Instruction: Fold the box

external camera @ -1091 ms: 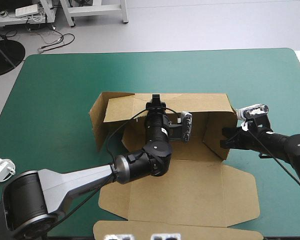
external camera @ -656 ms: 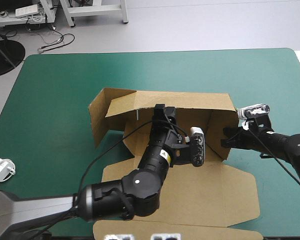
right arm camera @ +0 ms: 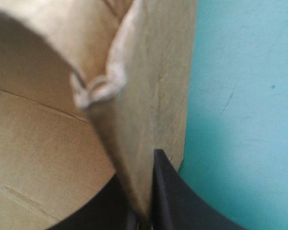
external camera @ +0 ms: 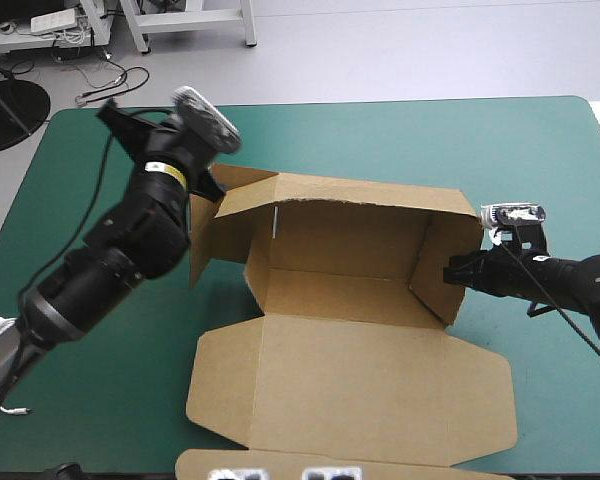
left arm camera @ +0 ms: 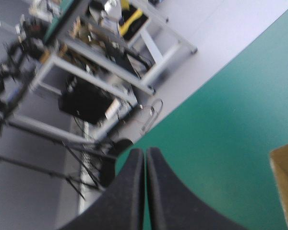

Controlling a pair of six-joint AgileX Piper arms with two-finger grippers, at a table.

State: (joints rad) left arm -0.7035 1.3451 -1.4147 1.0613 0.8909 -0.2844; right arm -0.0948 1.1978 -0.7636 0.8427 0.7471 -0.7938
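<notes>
Right end effector [external camera: 450, 272] is clamped on the box [external camera: 350, 290]. It grips the right side wall, and the wrist view shows the board edge pinched between the black fingers [right arm camera: 165, 196].

Box sits mid-desk on the teal-green cover [external camera: 430, 140]:
- Rear wall is up.
- Right wall is up and leaning slightly inward.
- Left wall is up but splayed outward, with its end flap hanging loose at the rear-left corner.
- Floor panel is flat.
- Lid panel and its side flaps lie flat on the desk, on the near side.

Left end effector [external camera: 117, 113] has its fingers together and holds nothing. It is raised off the desk, beyond the box's rear-left corner and clear of the board. Its wrist view looks out over the desk's edge, with only a brown corner [left arm camera: 285, 184] beside it.

My read on progress: you're about midway.
- Done: walls are raised.
- Not done: I can't see anything tucked or locked.
- Left to do: square up the left wall, fold its flap in against the rear wall, then do the same on the right and lock both.

The right wall probably only stands because it's being held, so don't release it before the corner is tucked.
</notes>
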